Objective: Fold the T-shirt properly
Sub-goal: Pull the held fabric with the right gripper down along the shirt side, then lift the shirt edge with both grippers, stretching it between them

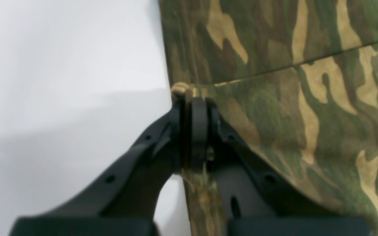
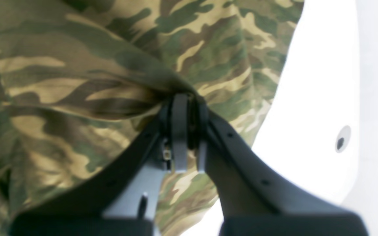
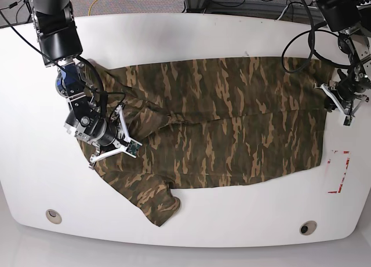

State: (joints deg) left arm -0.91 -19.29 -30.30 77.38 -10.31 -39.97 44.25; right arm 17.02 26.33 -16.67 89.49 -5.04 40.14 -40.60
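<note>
The camouflage T-shirt (image 3: 232, 122) lies spread wide across the white table (image 3: 243, 35), with one sleeve (image 3: 156, 200) pointing toward the front edge. On the left of the base view my right gripper (image 3: 107, 142) is holding the shirt up. The right wrist view shows this right gripper (image 2: 184, 98) shut on a bunched fold of the T-shirt (image 2: 77, 82). At the right of the base view my left gripper (image 3: 330, 96) sits at the shirt's hem edge. In its wrist view the left gripper (image 1: 192, 103) is shut on the edge of the T-shirt (image 1: 290, 98), where two layers meet.
Two round holes (image 3: 53, 215) (image 3: 307, 227) sit near the table's front edge; one hole (image 2: 341, 141) also shows in the right wrist view. Red tape marks (image 3: 340, 174) lie right of the shirt. Cables (image 3: 295, 41) trail from the far right arm.
</note>
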